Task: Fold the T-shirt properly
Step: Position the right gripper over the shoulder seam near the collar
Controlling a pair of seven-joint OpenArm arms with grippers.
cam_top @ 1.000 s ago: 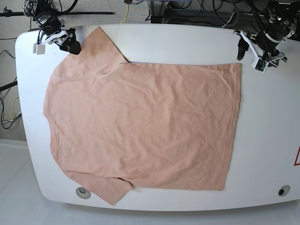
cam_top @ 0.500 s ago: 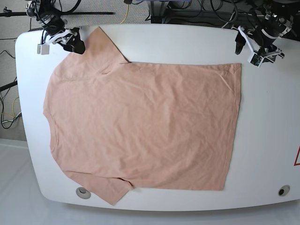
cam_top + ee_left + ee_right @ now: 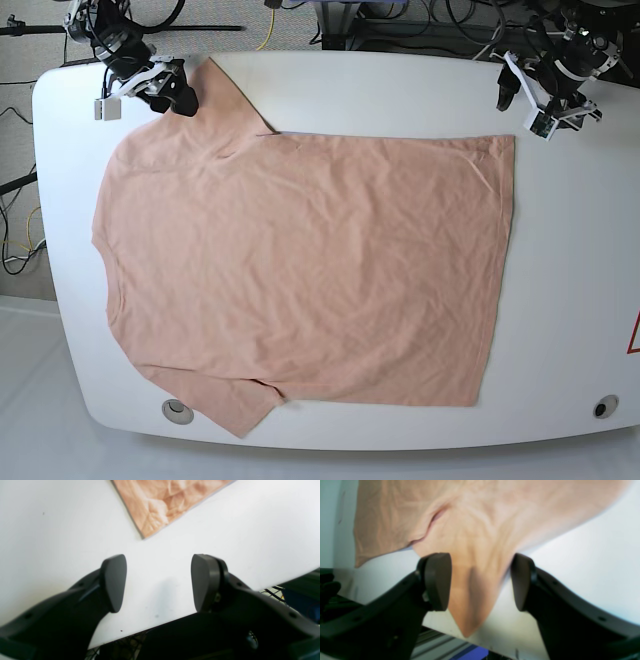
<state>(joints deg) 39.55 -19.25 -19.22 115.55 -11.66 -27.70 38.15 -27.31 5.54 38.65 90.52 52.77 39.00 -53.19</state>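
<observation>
Base view showed the T-shirt (image 3: 300, 265) spread flat on the table (image 3: 400, 90), unfolded. The right gripper (image 3: 480, 580) straddled the far sleeve tip with jaws apart, probably lining up a pinch; the left gripper (image 3: 158, 582) gaped empty near the hem corner.

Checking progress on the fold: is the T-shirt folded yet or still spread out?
Spread out. The T-shirt lies flat on the table in one layer, both sleeves out, no fold visible.

T-shirt (image 3: 300, 260) | salmon-pink, short-sleeved | spread flat, slightly wrinkled | unfolded on white table (image 3: 580, 260)
</observation>
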